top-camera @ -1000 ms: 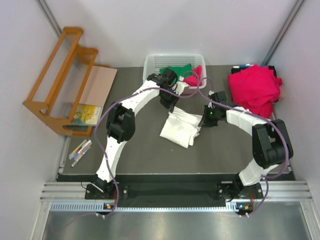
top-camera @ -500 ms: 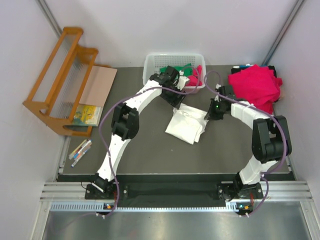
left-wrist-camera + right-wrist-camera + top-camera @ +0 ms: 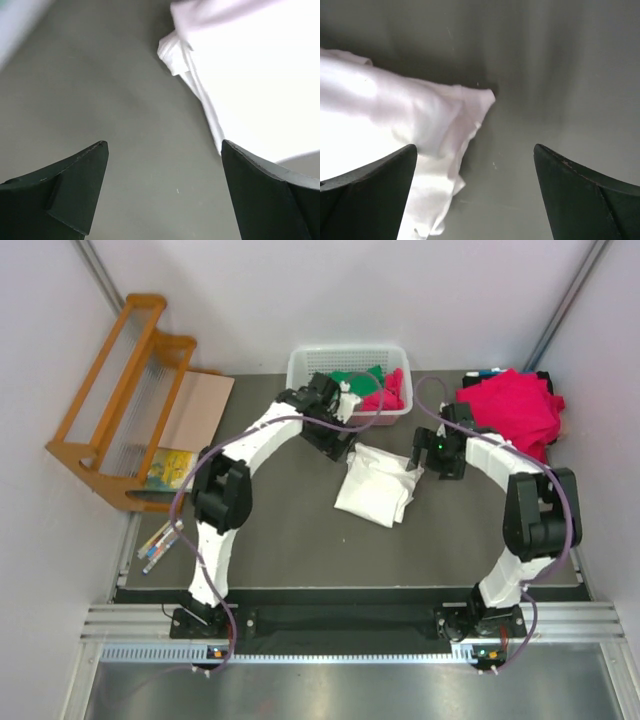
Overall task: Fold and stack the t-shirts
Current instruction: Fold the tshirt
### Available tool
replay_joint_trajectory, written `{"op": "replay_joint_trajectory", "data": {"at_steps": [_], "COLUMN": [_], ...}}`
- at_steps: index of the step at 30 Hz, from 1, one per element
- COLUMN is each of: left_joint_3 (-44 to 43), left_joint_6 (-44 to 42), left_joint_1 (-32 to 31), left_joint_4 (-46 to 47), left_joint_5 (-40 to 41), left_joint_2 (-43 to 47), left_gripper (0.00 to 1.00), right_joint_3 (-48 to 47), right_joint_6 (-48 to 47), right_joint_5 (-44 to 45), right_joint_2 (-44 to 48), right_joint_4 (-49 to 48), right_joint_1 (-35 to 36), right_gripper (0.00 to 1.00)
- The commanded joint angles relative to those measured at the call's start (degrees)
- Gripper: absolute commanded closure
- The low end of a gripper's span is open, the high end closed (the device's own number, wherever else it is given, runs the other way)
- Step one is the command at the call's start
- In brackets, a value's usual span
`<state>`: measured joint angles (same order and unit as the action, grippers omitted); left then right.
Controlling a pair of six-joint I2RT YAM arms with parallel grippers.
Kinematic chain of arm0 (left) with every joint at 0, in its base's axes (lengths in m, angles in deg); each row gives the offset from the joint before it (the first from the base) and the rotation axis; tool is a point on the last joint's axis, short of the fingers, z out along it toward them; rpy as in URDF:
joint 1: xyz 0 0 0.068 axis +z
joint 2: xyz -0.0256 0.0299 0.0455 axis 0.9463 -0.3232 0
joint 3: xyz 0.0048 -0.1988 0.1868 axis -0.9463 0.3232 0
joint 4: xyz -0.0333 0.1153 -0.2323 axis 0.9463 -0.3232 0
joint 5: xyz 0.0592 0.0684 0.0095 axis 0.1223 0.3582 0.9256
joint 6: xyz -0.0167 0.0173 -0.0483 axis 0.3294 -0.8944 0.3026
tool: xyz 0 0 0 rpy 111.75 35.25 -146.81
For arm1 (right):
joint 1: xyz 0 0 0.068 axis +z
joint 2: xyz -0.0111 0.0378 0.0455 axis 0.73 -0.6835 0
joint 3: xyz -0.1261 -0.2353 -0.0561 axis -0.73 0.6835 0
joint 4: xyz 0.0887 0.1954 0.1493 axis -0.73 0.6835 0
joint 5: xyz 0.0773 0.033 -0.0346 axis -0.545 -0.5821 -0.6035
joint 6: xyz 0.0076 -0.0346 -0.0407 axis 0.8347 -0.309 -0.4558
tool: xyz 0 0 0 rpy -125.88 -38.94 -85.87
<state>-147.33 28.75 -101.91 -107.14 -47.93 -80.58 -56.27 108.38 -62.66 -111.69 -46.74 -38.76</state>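
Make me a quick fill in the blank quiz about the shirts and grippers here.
The folded t-shirt between the left gripper and right gripper is ___.
The lattice basket holds a pink t-shirt and a ___ one.
Both grippers are ___, holding nothing.
Missing words: white; green; open.

Left end effector [image 3: 164, 145] and right end effector [image 3: 475, 147] (both) released the white t-shirt [image 3: 378, 485].
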Motion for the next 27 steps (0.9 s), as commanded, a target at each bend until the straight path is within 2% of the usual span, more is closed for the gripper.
{"op": "replay_joint_trajectory", "data": {"at_steps": [1,4,5,7,8,9,12,16,19,22,25,27], "left_joint_3": [-0.86,-0.17,1.23,9.47,13.07,19.98,27.85,32.09,34.20,33.77,33.24,33.32], "left_joint_6": [3.14,4.98,5.51,6.74,6.66,6.40,5.52,5.69,5.26,4.90,4.73,4.29], "left_joint_1": [4.30,8.07,8.78,9.75,9.76,9.67,10.02,11.77,13.00,14.50,16.26,17.22], "left_joint_4": [1.91,1.90,4.08,8.39,13.37,15.25,16.24,14.65,15.09,13.69,12.89,12.37], "left_joint_5": [-7.26,-10.17,-10.52,-9.40,-8.08,-6.85,-4.47,-4.90,-5.08,-5.51,-5.61,-5.87], "left_joint_2": [14.76,20.29,23.96,28.37,32.83,34.70,38.15,38.58,39.47,39.38,38.68,38.15], "left_gripper": [0.01,0.01,0.01,0.01,0.01,0.01,0.01,0.01,0.01,0.01,0.01,0.01], "right_joint_3": [-3.87,-4.93,-4.93,-4.06,-2.92,-1.61,3.93,7.37,6.59,5.44,2.46,0.53], "right_joint_6": [0.58,1.11,1.20,1.98,2.95,5.65,11.02,16.57,17.72,16.93,14.13,12.10], "right_joint_5": [3.66,-1.33,-5.61,-10.64,-16.23,-19.33,-27.35,-34.38,-34.66,-31.77,-23.96,-21.74], "right_joint_2": [11.32,14.94,15.39,15.66,15.57,15.57,12.07,4.07,-1.82,-6.66,-10.70,-9.67], "right_joint_4": [1.39,1.66,1.48,-0.17,-1.84,-3.86,-13.96,-23.29,-26.11,-24.89,-17.70,-14.79], "right_joint_1": [-0.30,0.66,1.97,3.56,4.79,5.32,7.34,7.96,7.79,6.91,6.47,6.82], "right_gripper": [0.00,0.00,0.00,0.00,0.00,0.00,0.00,0.00,0.00,0.00,0.01,0.00]}}
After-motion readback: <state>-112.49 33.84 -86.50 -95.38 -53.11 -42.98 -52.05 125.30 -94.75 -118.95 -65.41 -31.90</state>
